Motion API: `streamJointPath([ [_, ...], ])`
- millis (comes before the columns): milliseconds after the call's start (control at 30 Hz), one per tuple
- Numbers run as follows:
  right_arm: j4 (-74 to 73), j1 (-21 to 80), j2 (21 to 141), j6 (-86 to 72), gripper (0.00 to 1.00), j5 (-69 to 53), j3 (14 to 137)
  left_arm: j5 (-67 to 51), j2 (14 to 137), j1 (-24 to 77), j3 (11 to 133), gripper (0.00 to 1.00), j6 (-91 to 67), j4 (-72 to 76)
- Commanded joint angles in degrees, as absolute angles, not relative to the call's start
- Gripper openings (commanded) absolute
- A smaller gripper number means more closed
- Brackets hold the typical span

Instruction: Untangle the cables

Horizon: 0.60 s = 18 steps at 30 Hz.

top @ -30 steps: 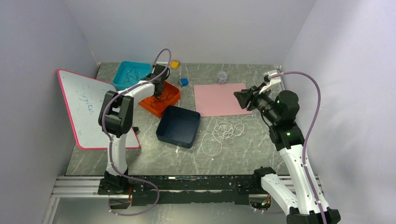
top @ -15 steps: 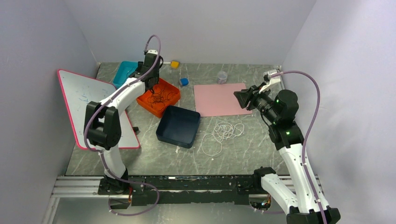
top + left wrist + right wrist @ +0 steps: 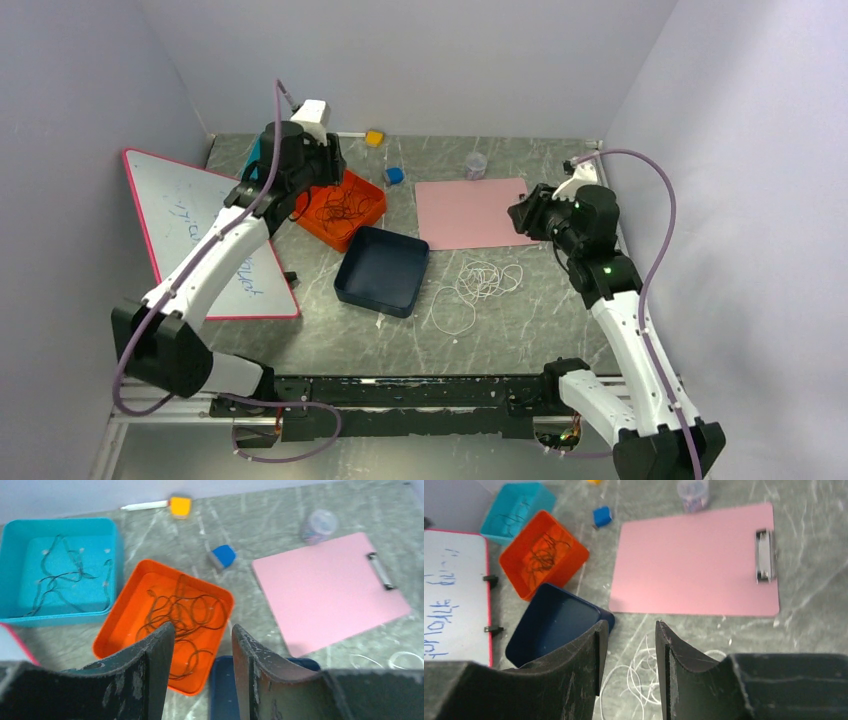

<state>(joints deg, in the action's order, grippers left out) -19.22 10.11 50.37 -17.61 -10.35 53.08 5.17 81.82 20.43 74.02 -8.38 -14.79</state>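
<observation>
Across the grey marbled table [image 3: 520, 330], the biggest thing is the pink-edged whiteboard [image 3: 190, 230] leaning at the left, then the pink clipboard [image 3: 470, 212] at upper centre. An empty navy square tray [image 3: 385, 265] sits mid-frame. An orange plastic tray [image 3: 107, 630] above and left of it holds a bunch of dark brown cables [image 3: 182, 622], and a teal tray [image 3: 60, 522] beside that holds a few thin dark cables [image 3: 65, 575]. Loose white cables [image 3: 480, 280] lie looped on the bare table, right of the navy tray.

The left gripper [image 3: 202, 630] hangs high over the orange tray, fingers moderately apart and empty. The right gripper [image 3: 630, 627], likewise parted and empty, looks down over the white loops.

I'd say sorting is well along, with the white tangle left. The next move calls for lowering onto one outer strand and drawing it clear.
</observation>
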Motion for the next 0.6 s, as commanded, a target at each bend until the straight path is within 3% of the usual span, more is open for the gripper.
streamJointPath([
  [0,-28.2,10.2,53.4,-21.9,0.43,-5.7,52.8,-4.8,77.1,22.7,69.2,0.51,-11.2,-11.1],
  [333,-32.6,10.3,68.9,-16.1,0.43,-18.3,52.3,-5.4,75.0,27.5,62.4,0.48,-16.7,-8.3],
  [567,-31.1,12.9,77.1,-13.8,0.44,-16.4,52.2,-4.1,74.7,27.9,62.2,0.47,-17.1,-8.2],
])
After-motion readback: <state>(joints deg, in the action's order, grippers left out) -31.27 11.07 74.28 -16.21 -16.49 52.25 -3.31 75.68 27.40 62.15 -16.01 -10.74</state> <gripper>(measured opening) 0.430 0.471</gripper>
